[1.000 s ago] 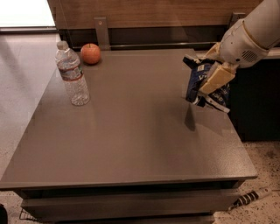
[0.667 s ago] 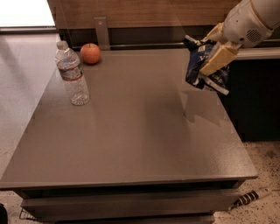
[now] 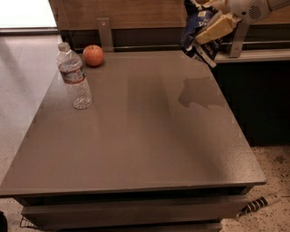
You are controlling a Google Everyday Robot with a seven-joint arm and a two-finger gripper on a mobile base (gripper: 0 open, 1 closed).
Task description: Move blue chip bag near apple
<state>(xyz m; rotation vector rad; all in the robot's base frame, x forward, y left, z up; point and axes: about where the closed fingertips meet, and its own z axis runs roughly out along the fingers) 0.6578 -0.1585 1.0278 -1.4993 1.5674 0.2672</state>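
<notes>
Nearest the camera, the front edge of the grey-brown table [image 3: 136, 181] ran across the view, with a lower shelf beneath it. On the speckled floor at the front right corner lay 1 striped cord [image 3: 256, 206].

Further back on the left side of the table top, 1 clear water bottle [image 3: 74, 77] stood upright with its cap on. On the right side of the top lay a dark shadow [image 3: 199, 93], cast on the bare surface.

At the far left corner, the apple [image 3: 93, 55] rested on the table just behind the bottle and slightly to its right, not touching it. It sat close to 1 metal bracket [image 3: 105, 32] fixed to the rear rail.

At the far right corner, the gripper [image 3: 204, 31] was raised above the table's rear edge. Its 2 fingers [image 3: 219, 26] were clamped on the blue chip bag [image 3: 192, 26], which hung tilted in the air, clear of the surface. The bag was well apart from the apple, with most of the table's width between them.

Behind everything ran a wooden wall panel [image 3: 145, 13]. A dark cabinet [image 3: 253, 90] stood to the right of the table.
</notes>
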